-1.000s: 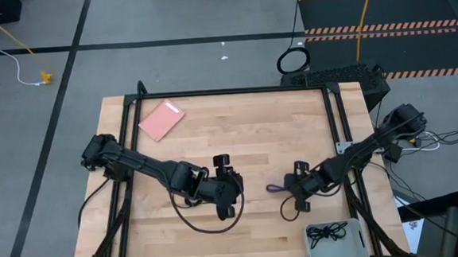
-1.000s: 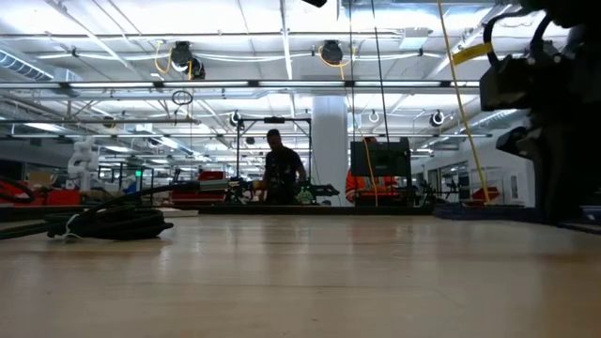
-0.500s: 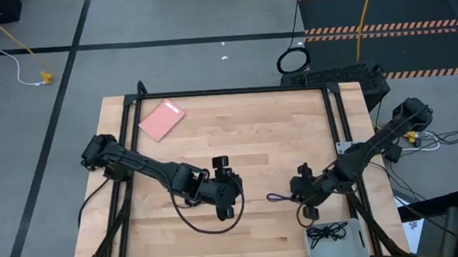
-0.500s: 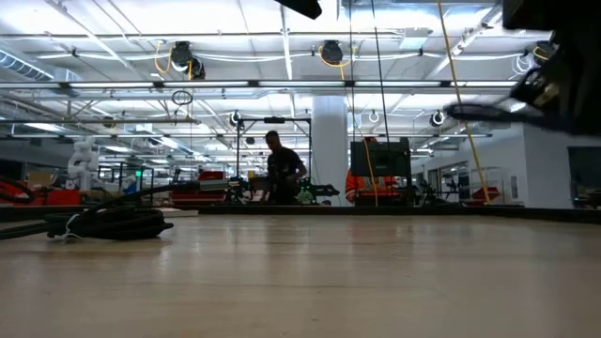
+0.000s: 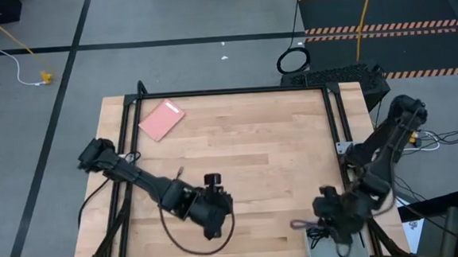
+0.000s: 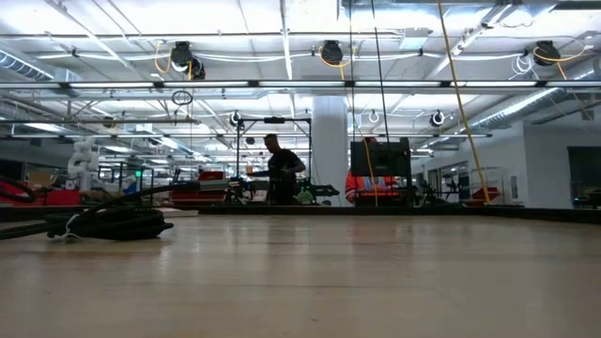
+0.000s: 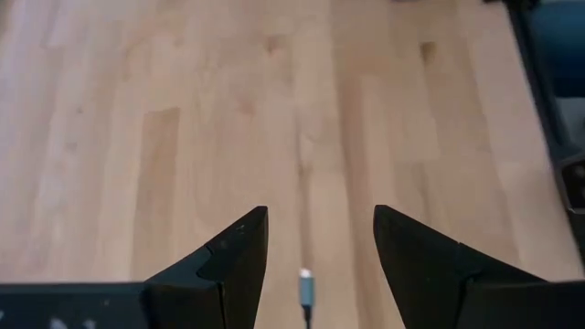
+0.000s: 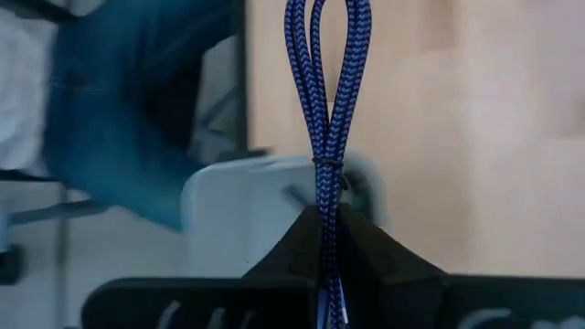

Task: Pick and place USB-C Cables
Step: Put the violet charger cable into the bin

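Purple-blue cable (image 8: 326,100): a braided loop pinched in the clenched right gripper (image 8: 324,239), the loop standing out past the fingertips. In the high view the same cable (image 5: 301,223) shows as a thin purple strand just beside the white bin (image 5: 318,253), on the side toward the left arm. The bin sits at the counter's near right corner; the right gripper (image 5: 336,218) hangs directly over it and hides its far part. In the right wrist view the pale bin wall (image 8: 239,215) lies behind the looped cable.

Black cable (image 5: 318,235): a small dark tangle partly visible in the bin beneath the right gripper; how it lies cannot be told.

A third cable shows only as a plug end (image 7: 304,287), a small silver-grey tip lying on the wood between the left gripper's fingers (image 7: 236,259). The left gripper (image 7: 319,239) is released, jaws spread and grasping nothing. In the high view this gripper (image 5: 216,210) hovers well away from the bin, toward the middle of the counter's near edge.

Counter (image 5: 249,135): light wood planks bordered by a dark frame. A pink card (image 5: 161,120) lies far from the bin, near the diagonally opposite corner.

Low view: bare wood surface, with a heap of dark wiring (image 6: 111,222) resting at one side; neither gripper is in this view. A person (image 6: 279,172) stands in the room beyond the counter.
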Motion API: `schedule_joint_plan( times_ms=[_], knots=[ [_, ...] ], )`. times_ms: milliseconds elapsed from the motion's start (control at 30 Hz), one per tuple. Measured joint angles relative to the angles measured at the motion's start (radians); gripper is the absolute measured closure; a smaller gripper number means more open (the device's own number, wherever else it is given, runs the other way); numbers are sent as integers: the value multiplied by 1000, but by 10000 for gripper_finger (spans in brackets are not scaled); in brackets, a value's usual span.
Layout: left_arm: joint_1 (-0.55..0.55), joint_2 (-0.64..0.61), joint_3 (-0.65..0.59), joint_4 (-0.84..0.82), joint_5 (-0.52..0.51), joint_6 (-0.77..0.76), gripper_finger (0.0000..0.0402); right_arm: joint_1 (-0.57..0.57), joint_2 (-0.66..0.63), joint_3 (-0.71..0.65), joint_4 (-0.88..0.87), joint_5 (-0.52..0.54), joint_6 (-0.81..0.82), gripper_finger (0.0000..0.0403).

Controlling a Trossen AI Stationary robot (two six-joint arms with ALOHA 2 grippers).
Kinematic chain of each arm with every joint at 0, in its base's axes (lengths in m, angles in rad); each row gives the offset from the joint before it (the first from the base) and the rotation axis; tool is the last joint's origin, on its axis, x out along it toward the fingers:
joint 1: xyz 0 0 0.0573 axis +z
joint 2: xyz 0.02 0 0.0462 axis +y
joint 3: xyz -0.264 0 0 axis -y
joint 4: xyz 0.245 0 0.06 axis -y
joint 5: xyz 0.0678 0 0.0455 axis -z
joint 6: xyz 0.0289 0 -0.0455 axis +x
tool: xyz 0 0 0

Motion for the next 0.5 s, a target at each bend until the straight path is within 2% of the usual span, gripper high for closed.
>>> schedule_joint_plan(
  times_ms=[267, 500],
  knots=[
    [-83, 0, 0, -25, 0, -34, 199, 195, 69, 1, 101, -1, 301, 397],
    [-106, 0, -10, -20, 0, -102, 199, 264, 154, 1, 87, -80, 431, 397]
  ],
)
